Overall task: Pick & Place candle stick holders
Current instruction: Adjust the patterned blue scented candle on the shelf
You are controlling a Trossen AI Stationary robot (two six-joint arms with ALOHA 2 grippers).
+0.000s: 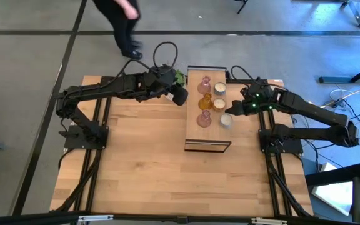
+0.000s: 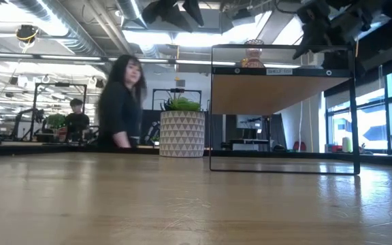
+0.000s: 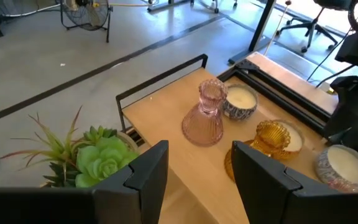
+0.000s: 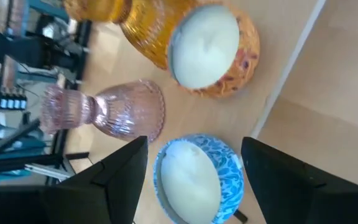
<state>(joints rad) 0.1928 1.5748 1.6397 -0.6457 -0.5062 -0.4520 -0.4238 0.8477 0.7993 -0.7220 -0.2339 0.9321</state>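
Note:
Six candle stick holders stand on the long wooden black-framed stand (image 1: 208, 140): a pink glass one (image 1: 205, 83), an amber one (image 1: 205, 102), a brownish-pink one (image 1: 204, 119), and three round cream-white ones (image 1: 219, 89), (image 1: 218, 104), (image 1: 225, 120). My right gripper (image 4: 194, 149) is open above the stand's right edge. Its fingers stand on either side of the blue-patterned cream holder (image 4: 197, 177). My left gripper (image 3: 197, 155) is open and empty at the stand's far left corner, between the succulent (image 3: 98, 155) and the pink holder (image 3: 204, 115).
The succulent in its white patterned pot (image 2: 182, 133) stands just left of the stand's far end. A person (image 2: 118, 102) stands beyond the table's far edge. The table's near half (image 1: 167, 169) is bare wood.

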